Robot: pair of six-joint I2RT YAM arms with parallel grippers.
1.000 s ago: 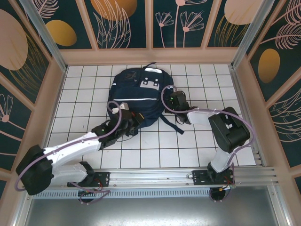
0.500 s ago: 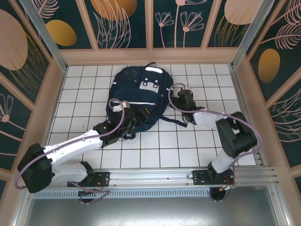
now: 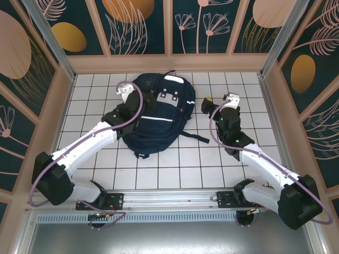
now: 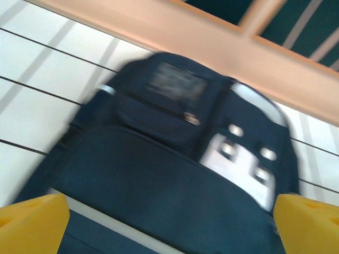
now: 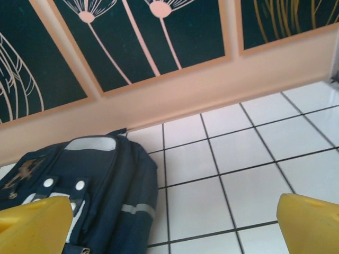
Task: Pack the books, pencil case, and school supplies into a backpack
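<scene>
The backpack lies flat on the tiled counter near the far wall. The left end effector hangs over it, fingers wide apart. The right end effector, equally spread, is beside it.

The floor of the work area is a surface of white square tiles with thin dark lines between them. Around it stand walls of dark teal panels with pale drawings of flowers and leaves and with orange-gold ovals. Beige frames separate the panels, and a beige ledge runs along the foot of the back wall. Two grey metal posts rise slanted at the far corners. A metal rail lies along the near edge. The light is even and soft.
</scene>
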